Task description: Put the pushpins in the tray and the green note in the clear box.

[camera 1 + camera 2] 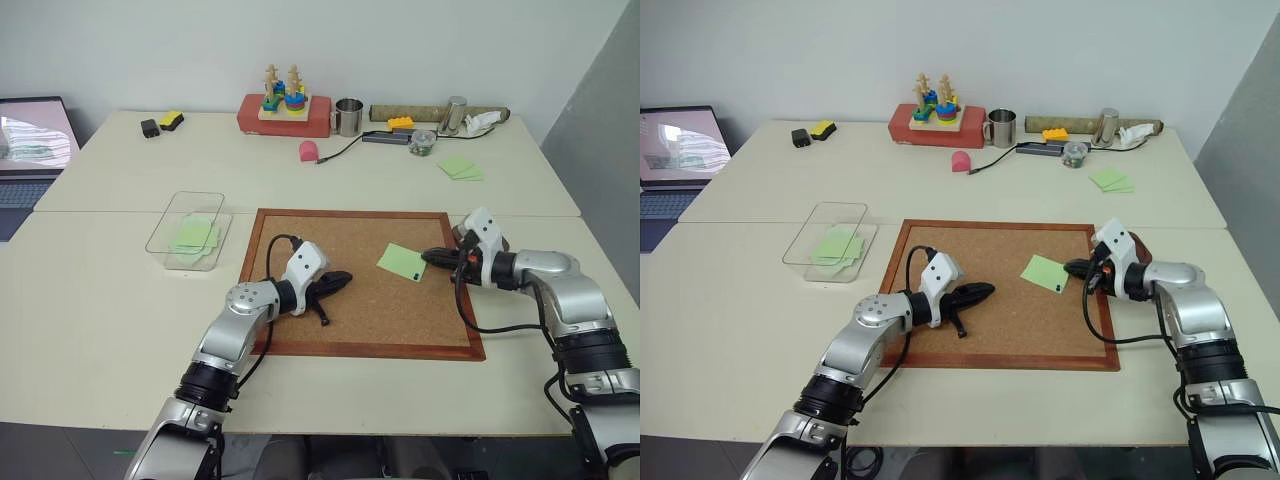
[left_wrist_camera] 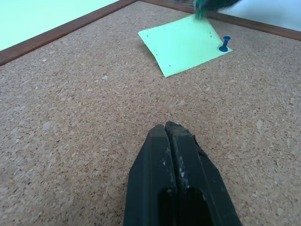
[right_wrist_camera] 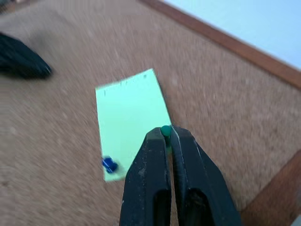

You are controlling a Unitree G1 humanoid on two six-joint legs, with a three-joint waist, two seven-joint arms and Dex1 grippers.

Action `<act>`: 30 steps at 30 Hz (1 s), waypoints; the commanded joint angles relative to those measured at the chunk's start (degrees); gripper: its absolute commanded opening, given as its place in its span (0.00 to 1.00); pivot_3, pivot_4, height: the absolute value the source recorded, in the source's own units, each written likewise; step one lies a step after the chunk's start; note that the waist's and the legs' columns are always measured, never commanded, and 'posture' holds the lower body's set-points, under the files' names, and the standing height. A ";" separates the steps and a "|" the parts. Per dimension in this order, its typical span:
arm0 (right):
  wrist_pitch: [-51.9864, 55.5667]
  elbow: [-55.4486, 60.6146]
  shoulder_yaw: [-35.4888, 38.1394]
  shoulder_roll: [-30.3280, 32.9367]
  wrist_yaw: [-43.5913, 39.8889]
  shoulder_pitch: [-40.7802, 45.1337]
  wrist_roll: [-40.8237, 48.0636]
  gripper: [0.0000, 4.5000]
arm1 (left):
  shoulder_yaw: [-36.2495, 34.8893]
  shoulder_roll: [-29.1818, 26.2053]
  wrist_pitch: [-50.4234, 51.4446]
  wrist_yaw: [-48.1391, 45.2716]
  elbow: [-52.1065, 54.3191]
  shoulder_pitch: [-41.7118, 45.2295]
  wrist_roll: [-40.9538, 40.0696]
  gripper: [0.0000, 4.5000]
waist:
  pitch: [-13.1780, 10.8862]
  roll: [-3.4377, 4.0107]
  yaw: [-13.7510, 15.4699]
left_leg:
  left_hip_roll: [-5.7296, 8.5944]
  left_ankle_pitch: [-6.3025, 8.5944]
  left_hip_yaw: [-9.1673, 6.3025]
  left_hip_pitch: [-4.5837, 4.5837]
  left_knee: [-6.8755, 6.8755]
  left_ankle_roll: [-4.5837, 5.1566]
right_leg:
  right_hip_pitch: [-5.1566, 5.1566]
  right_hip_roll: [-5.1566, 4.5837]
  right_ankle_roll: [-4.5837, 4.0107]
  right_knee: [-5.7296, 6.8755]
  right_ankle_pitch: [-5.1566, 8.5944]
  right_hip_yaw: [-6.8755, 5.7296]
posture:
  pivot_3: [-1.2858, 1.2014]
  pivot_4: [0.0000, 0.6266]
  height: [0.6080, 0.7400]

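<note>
The green note (image 1: pixel 401 262) lies on the cork board (image 1: pixel 300 225), right of centre, with a blue pushpin (image 3: pixel 109 164) standing in one corner. My right gripper (image 3: pixel 164 134) hovers at the note's right edge, shut on a green pushpin (image 3: pixel 165 129) held at its tips. Over the board's left-middle, my left gripper (image 2: pixel 167 128) is shut with nothing in it. The clear box (image 1: pixel 190 230) sits left of the board with light green notes inside. A dark brown rim of the tray (image 1: pixel 1139 245) peeks out behind my right hand.
Loose green notes (image 1: pixel 461 167) lie at the back right. A red box with stacking toys (image 1: pixel 284 112), a metal cup (image 1: pixel 348 116) and small items line the far edge. A laptop (image 1: pixel 30 140) stands at the far left.
</note>
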State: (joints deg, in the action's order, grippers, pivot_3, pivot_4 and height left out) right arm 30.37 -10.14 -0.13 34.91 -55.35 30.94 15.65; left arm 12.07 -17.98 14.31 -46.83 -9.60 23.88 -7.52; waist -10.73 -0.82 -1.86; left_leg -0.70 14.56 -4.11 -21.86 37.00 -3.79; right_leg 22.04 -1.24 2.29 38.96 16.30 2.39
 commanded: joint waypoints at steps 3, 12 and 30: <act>2.50 4.22 3.01 1.67 -0.33 0.29 3.58 0.01 | 2.55 -0.41 1.26 -0.63 -2.12 -2.23 1.67 0.00 | 0.00 0.00 0.00 | 0.00 0.00 0.00 0.00 0.00 0.00 | 0.00 0.00 0.00 0.00 0.00 0.00 | 0.52 0.24 1.00; -6.25 -4.16 2.52 7.65 5.18 2.18 -4.86 0.01 | 2.71 -0.43 1.13 -0.65 -2.20 -2.35 1.74 0.00 | 0.00 0.00 0.02 | 0.01 0.00 0.04 0.00 -0.01 0.00 | 0.00 -0.01 0.01 -0.03 0.00 0.02 | 0.52 0.24 1.00; -15.92 -20.52 -1.06 7.82 10.87 7.39 -15.04 0.38 | 2.94 -0.25 0.72 -0.61 -2.18 -2.51 2.05 0.00 | 0.02 0.04 -0.02 | 0.00 0.00 0.10 0.04 -0.02 0.00 | 0.00 0.00 0.00 -0.01 0.00 0.08 | 0.52 0.24 1.00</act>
State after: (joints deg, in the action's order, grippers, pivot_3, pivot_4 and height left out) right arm 15.41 -31.29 -1.92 42.36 -44.53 36.81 0.80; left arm 12.26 -18.04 13.47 -46.79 -9.60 23.66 -7.05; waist -10.70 -0.79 -1.88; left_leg -0.70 14.56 -4.01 -21.82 36.99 -3.79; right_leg 22.04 -1.25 2.29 38.94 16.31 2.47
